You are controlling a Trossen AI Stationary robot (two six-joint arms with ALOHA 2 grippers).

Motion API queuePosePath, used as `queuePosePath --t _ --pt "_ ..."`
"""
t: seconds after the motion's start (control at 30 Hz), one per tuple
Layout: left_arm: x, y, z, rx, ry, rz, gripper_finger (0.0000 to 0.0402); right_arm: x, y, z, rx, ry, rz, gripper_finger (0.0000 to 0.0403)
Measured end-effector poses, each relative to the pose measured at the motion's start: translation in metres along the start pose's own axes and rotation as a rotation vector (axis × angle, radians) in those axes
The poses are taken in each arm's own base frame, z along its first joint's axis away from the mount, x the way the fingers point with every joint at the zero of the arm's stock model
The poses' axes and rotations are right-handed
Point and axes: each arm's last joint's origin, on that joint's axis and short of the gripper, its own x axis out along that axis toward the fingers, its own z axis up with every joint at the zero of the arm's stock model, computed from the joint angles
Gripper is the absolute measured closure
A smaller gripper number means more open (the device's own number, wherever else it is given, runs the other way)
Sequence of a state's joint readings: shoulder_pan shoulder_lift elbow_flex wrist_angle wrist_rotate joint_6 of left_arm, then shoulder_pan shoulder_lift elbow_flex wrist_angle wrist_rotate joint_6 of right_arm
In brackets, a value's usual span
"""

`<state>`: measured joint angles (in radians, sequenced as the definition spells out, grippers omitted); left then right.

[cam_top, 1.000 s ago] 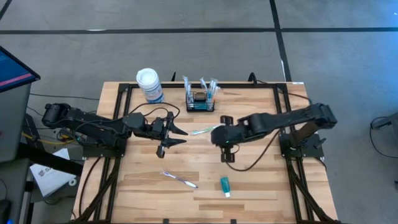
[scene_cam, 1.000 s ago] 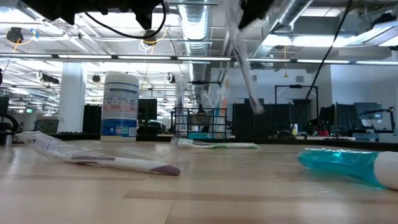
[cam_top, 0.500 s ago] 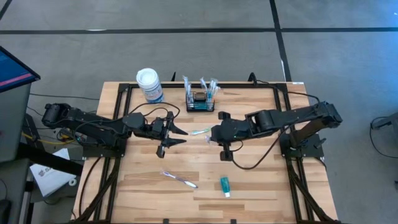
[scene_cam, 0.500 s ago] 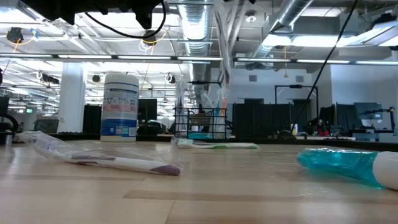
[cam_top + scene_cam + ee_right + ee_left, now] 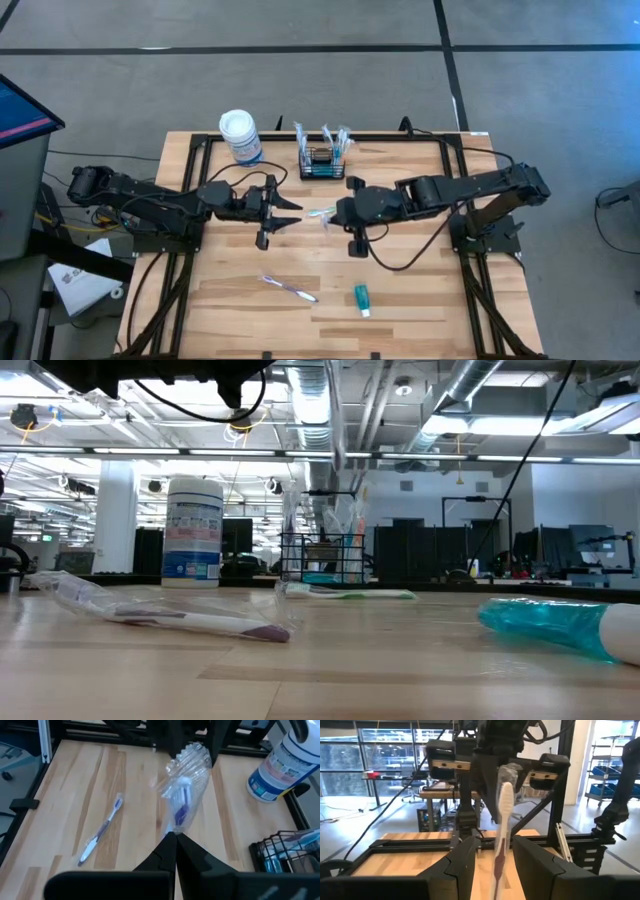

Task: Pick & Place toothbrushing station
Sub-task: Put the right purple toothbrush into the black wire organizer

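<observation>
My right gripper (image 5: 332, 214) (image 5: 174, 837) hovers over the table's middle, shut on a toothbrush in a clear crinkled wrapper (image 5: 182, 795) (image 5: 502, 830). Facing it from the left, my left gripper (image 5: 292, 213) (image 5: 497, 865) is open and level. In the left wrist view the wrapped toothbrush stands in the gap between its fingers without touching them. The toothbrushing station, a black wire basket (image 5: 322, 162) (image 5: 322, 558) (image 5: 290, 852) holding wrapped items, rests on the table at the far edge. My right gripper pinches one end of the wrapped toothbrush (image 5: 172, 831) between its two shut fingers. The fingers slant down from the table's right side, along the brush. The rest of the brush reaches away from the fingers toward the left gripper, clear of the table.
A white-lidded canister (image 5: 241, 137) (image 5: 194, 528) stands left of the basket. A second wrapped toothbrush (image 5: 290, 289) (image 5: 180, 622) and a teal tube (image 5: 362, 298) (image 5: 560, 625) lie near the front. A green-white toothbrush (image 5: 345, 594) lies mid-table, under the grippers.
My right gripper has gone toward the table's left, closer to the left gripper, risen a little and tipped nearer to level. The wrapped toothbrush, which hung slanting below it, has come up and left with it.
</observation>
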<state>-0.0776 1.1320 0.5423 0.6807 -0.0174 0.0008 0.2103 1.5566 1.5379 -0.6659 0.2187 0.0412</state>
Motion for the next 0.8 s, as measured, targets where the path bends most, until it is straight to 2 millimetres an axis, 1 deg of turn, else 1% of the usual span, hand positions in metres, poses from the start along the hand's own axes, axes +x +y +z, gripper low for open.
queuePosePath --t 0.27,0.4,0.6,0.7,0.8 --pt "0.000 0.000 0.001 0.024 -0.010 0.002 0.0269 0.002 -0.008 0.002 0.001 -0.018 -0.015 0.0403" --pt "0.005 0.001 -0.005 0.023 0.007 0.045 0.0248 0.002 -0.010 0.003 0.008 -0.030 -0.019 0.0403" --pt "0.017 0.001 -0.016 0.020 -0.026 0.049 0.0208 0.002 -0.010 0.004 0.003 -0.034 -0.014 0.0403" --pt "0.019 0.001 -0.013 0.018 -0.082 0.050 0.0197 0.002 -0.009 0.004 0.003 -0.037 -0.014 0.0403" --pt "0.022 0.001 -0.019 0.018 -0.071 0.054 0.0191 0.002 -0.010 0.004 0.003 -0.039 -0.014 0.0403"
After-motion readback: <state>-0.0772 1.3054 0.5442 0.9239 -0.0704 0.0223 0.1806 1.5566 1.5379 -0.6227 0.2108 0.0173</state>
